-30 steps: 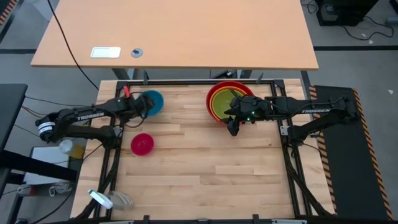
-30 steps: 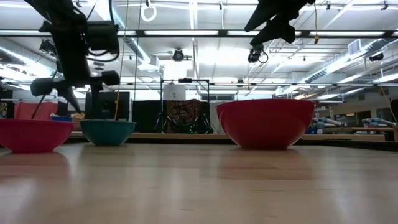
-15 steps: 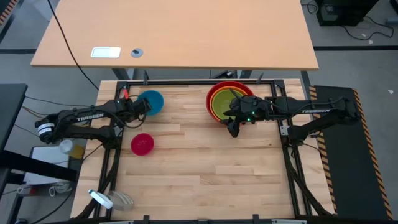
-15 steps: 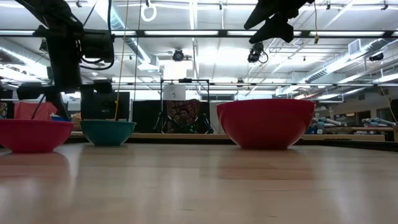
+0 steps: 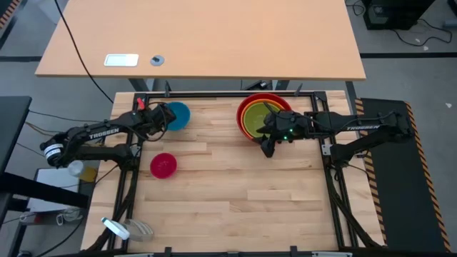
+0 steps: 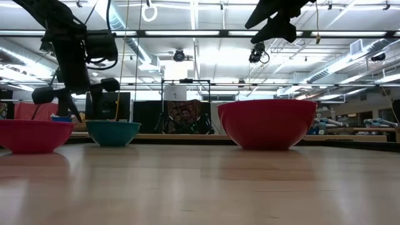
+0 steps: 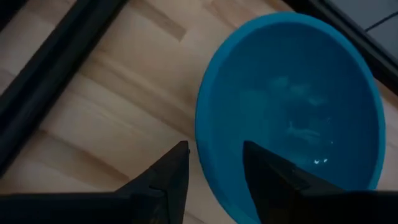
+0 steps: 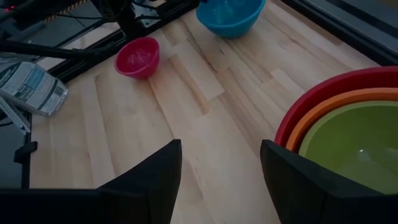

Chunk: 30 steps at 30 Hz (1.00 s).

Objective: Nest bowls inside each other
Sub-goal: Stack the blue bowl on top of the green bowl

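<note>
The blue bowl (image 5: 177,114) stands on its base at the table's far left. My left gripper (image 5: 160,118) is at its left rim, one finger on each side of the wall. The small magenta bowl (image 5: 163,165) sits upright nearer the front, with no gripper on it. At the far right the red bowl (image 5: 246,107) holds the orange bowl (image 8: 311,118), which holds the yellow-green bowl (image 5: 263,118). My right gripper (image 8: 221,180) hangs open above the wood at the near side of that stack, touching nothing. My left gripper has the blue bowl's left rim (image 7: 200,146) between its fingers, one finger (image 7: 267,171) inside the bowl and the other (image 7: 171,177) outside it. The fingers slant down from the table's left side. The bowl stays upright with its base on the table (image 6: 113,142).
Black frame rails (image 5: 214,93) run along the table's far and side edges, close behind the blue bowl. A plastic bottle (image 5: 121,228) lies off the near left corner. Bare wood (image 5: 235,193) spreads across the middle and front of the table.
My left gripper has swung a little toward the far edge, and the blue bowl has slid a short way toward the table's right with it, still upright on the wood.
</note>
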Tool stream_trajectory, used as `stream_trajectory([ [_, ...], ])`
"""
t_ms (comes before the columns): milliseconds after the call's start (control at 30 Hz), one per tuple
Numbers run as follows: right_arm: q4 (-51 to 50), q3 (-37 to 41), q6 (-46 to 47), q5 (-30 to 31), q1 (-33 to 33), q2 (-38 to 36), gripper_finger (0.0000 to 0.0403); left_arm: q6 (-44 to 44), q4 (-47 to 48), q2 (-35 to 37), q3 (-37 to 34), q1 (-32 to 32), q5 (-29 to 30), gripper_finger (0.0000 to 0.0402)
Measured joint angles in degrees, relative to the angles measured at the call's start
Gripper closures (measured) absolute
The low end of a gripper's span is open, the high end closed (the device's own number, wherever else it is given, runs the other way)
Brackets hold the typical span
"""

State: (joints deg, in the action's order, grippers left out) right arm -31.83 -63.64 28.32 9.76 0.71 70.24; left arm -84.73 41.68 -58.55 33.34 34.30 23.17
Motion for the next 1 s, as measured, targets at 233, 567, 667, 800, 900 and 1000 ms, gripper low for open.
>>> stream_trajectory([
  [233, 0.0, 0.0, 0.0, 0.2, 0.0, 0.0, 0.0179, -0.9, 0.8, -0.8, 0.0, 0.9, 1.0, 0.02],
  [567, 0.1, 0.0, 0.5, 1.1, 0.0, 0.0, 0.0179, 7.8, -6.8, -7.3, 0.0, 6.1, -6.8, 0.0197],
  [667, 0.0, 0.0, 0.6, 1.1, 0.0, 0.0, 0.0179, 8.0, -7.1, -8.8, 0.0, 6.1, -8.0, 0.0219],
  [800, 0.0, 0.0, 0.7, 1.1, 0.0, 0.0, 0.0179, 9.5, -7.2, -9.5, 0.0, 5.6, -8.8, 0.0274],
  [900, 0.0, 0.0, 0.7, 1.1, 0.0, 0.0, 0.0179, 10.4, -7.2, -9.4, 0.0, 4.9, -8.8, 0.0329],
  [1000, 0.0, 0.0, 0.7, 1.1, 0.0, 0.0, 0.0179, 11.8, -8.2, -9.1, 0.2, 4.1, -8.8, 0.0383],
])
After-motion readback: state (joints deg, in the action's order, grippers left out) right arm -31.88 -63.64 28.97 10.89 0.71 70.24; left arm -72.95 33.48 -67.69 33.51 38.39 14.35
